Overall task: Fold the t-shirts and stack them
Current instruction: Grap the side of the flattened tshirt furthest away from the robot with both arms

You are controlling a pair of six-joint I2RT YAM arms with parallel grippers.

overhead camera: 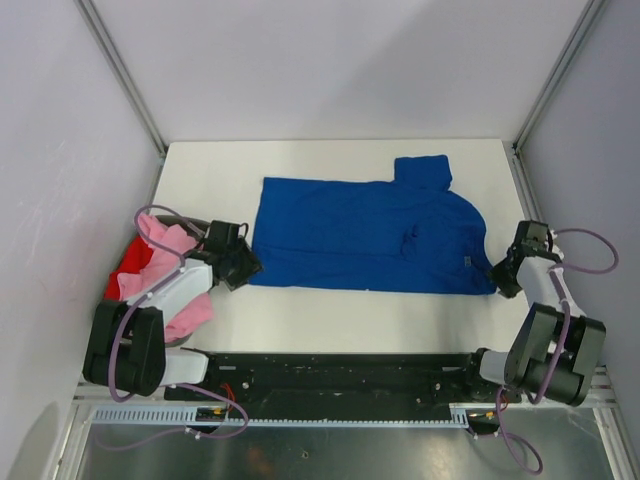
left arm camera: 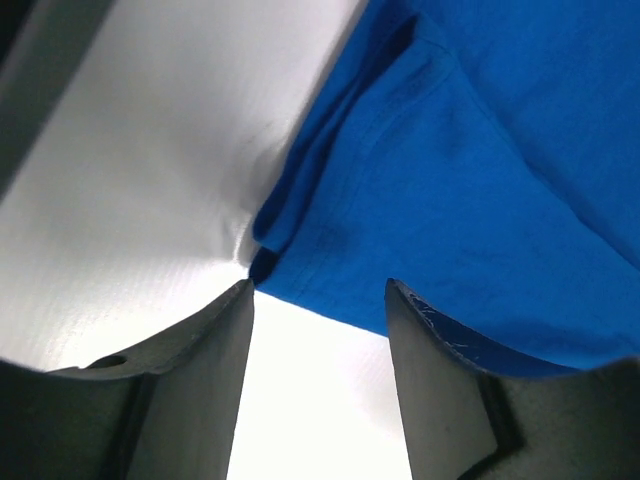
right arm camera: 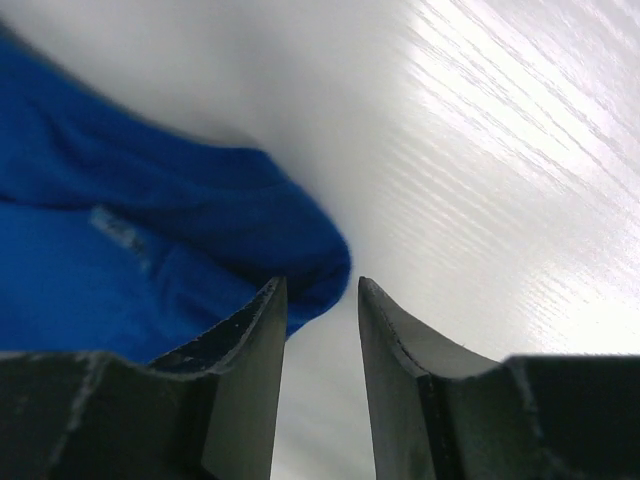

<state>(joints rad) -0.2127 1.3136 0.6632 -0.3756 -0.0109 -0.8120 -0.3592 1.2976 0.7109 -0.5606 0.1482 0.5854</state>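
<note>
A royal blue t-shirt lies spread on the white table, folded lengthwise, one sleeve pointing to the far edge. My left gripper is open at the shirt's near left corner; the left wrist view shows that corner just beyond the fingertips. My right gripper is open at the near right corner; the right wrist view shows that blue edge by the left fingertip. A light pink t-shirt and a red t-shirt lie bunched at the table's left edge, under my left arm.
The white table is walled by grey panels left, right and behind. A black rail runs along the near edge between the arm bases.
</note>
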